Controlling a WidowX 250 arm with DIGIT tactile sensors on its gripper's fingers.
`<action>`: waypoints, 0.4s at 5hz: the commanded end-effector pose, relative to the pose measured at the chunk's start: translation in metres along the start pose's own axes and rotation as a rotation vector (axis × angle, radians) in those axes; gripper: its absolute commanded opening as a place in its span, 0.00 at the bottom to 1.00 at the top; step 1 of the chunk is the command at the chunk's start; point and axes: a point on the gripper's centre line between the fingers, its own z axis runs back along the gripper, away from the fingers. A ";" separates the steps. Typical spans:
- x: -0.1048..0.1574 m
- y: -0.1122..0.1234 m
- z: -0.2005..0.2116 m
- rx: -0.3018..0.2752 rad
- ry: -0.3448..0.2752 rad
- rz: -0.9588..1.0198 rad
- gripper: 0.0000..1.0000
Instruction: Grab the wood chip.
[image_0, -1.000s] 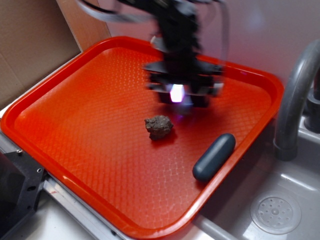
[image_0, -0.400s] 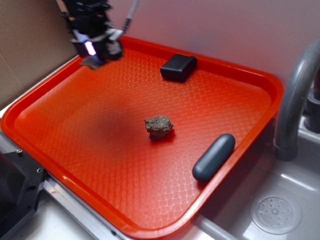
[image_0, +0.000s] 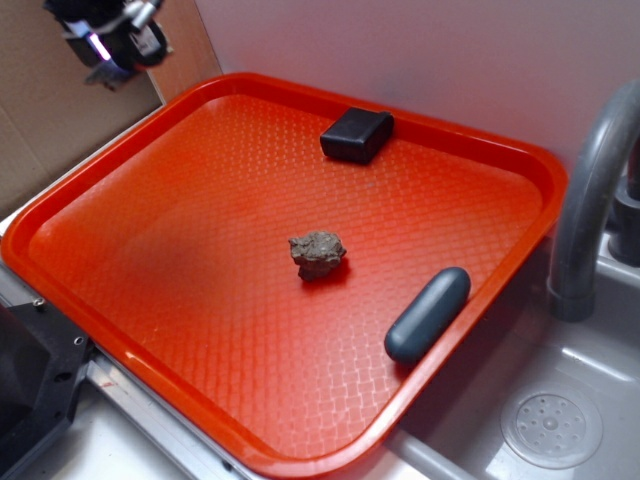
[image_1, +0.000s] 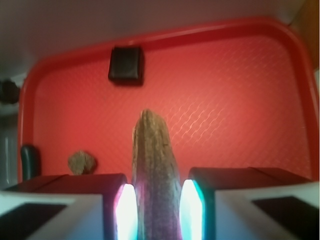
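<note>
Fingers (image_1: 156, 210) clamped on wood chip (image_1: 154, 165), above red tray (image_0: 90, 180) (beside grey sink (image_0: 560, 400)), cardboard backdrop (image_0: 50, 120)

tan wood chip (image_1: 155, 170), upright, clamped between pads

No readable text, labels or numbers — none on anything.

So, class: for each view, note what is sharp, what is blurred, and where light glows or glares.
Exterior view: the tray, rock and grey capsule are sharp; the hand at the top-left edge is slightly blurred, with a violet-white glow. Wrist view: soft overall; the wood chip looms blurred between glowing pads, white tinged pink and cyan; the black block is hazy.
</note>
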 end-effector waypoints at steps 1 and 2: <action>0.016 -0.006 -0.001 0.101 -0.067 0.086 0.00; 0.017 -0.009 -0.009 0.097 -0.042 0.072 0.00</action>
